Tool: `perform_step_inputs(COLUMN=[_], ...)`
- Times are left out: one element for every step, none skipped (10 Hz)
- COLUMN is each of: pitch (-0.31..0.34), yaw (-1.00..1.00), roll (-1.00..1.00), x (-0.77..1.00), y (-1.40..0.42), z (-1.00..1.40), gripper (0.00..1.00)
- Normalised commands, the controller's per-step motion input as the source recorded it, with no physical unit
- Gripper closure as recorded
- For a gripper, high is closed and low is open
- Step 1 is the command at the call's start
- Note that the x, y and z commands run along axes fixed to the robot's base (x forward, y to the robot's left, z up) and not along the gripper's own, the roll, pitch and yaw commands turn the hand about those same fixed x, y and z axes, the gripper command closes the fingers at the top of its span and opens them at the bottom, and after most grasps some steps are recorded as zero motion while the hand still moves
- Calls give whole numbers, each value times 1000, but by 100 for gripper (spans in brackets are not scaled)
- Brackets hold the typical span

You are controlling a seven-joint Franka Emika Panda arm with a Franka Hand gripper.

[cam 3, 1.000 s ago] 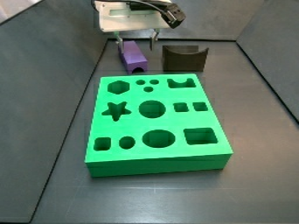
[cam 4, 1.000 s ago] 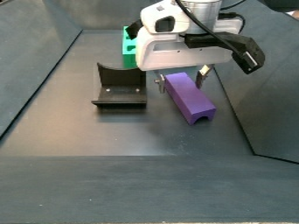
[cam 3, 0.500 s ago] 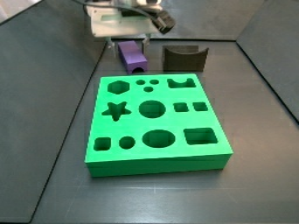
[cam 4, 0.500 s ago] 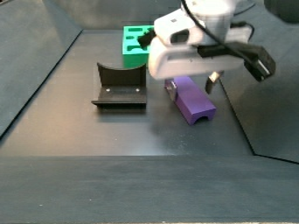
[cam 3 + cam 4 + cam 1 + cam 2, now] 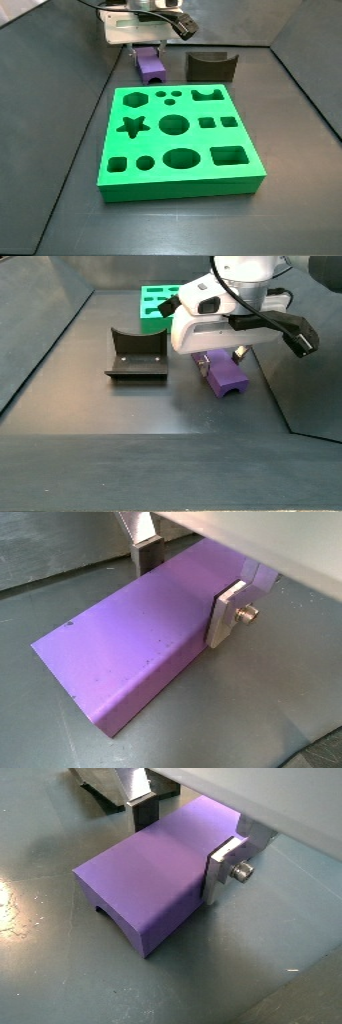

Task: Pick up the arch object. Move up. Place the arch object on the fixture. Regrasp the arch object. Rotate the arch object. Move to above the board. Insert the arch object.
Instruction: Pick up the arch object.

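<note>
Lowered since earlier, gripper [image 5: 181, 830] jaws straddle the arch object [image 5: 150, 868].

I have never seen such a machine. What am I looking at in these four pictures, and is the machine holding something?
This is a robot arm with a two-finger gripper at its end. Two pictures come from cameras fixed beside the table; the two close-up pictures come from cameras on the arm's wrist.

On the dark floor lie three things: a large green board with shaped holes, a small dark fixture, and a purple arch object, a long block with a small notch.

The gripper is low over the arch object. In both wrist views its silver fingers stand on either side of the block, which lies on the floor. Whether they already press it, I cannot tell, so I cannot say it is held. Nothing is lifted yet.
</note>
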Motion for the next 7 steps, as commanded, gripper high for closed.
perform_step_inputs(pitch=[0, 0, 0, 0, 0, 0, 0], yaw=[0, 0, 0, 0, 0, 0, 0], roll=[0, 0, 0, 0, 0, 0, 0], x=[0, 0, 0, 0, 0, 0, 0], y=[0, 0, 0, 0, 0, 0, 0], z=[0, 0, 0, 0, 0, 0, 0], gripper=[100, 100, 100, 100, 100, 100, 100])
